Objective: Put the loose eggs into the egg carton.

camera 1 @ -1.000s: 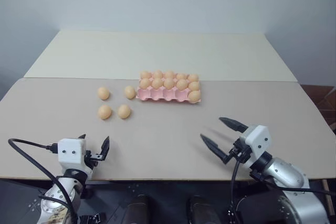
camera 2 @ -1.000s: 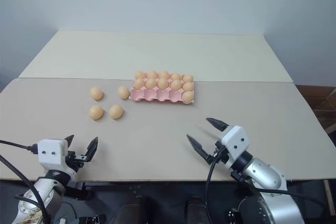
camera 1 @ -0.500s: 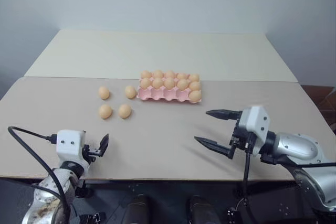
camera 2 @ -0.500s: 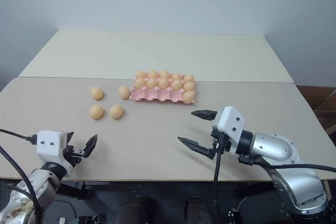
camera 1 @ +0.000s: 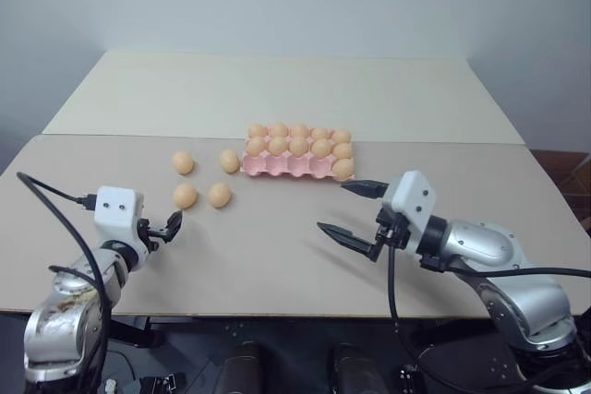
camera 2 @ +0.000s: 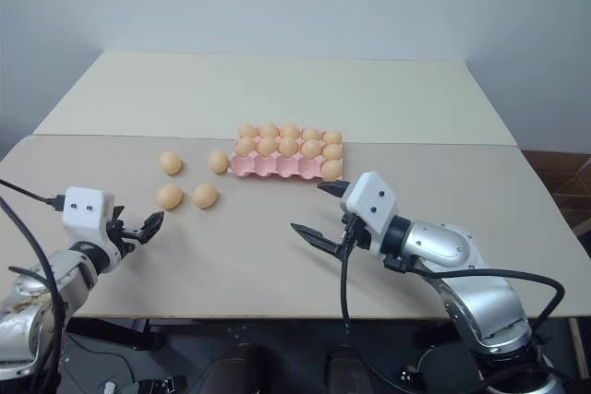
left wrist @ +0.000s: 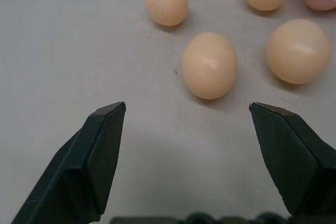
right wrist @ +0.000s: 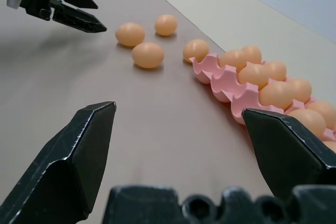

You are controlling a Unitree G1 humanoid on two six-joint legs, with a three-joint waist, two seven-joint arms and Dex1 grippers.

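1. Four loose eggs [camera 1: 205, 179] lie on the surface [camera 1: 277, 246], none yet picked up; the step in hand looks like the reach for a first egg.
2. Nearest egg [left wrist: 209, 65] sits just ahead of the left hand [camera 1: 164, 226], between the lines of its two fingers but not touching either. A second egg [left wrist: 298, 51] lies just beside it toward the carton, and two more lie farther ahead.
3. Left hand's fingers [left wrist: 100, 150] stand wide apart and hold nothing. It points forward and slightly down, low over the surface.
4. Egg carton [camera 1: 286, 167] lies beyond the loose eggs, ahead of and inward from the left hand. Its near row of cups looks mostly vacant, with one egg at the far-right end; the two back rows are filled.
5. Right hand [camera 1: 349, 209] hangs level, aimed forward and inward, fingers spread with nothing between them. The carton's near corner lies just ahead of it, apart.
6. Next move, as I judge it: the left hand needs to advance a little until the nearest egg sits between the fingers, then close gently, since a smooth oval could roll or squirt out.
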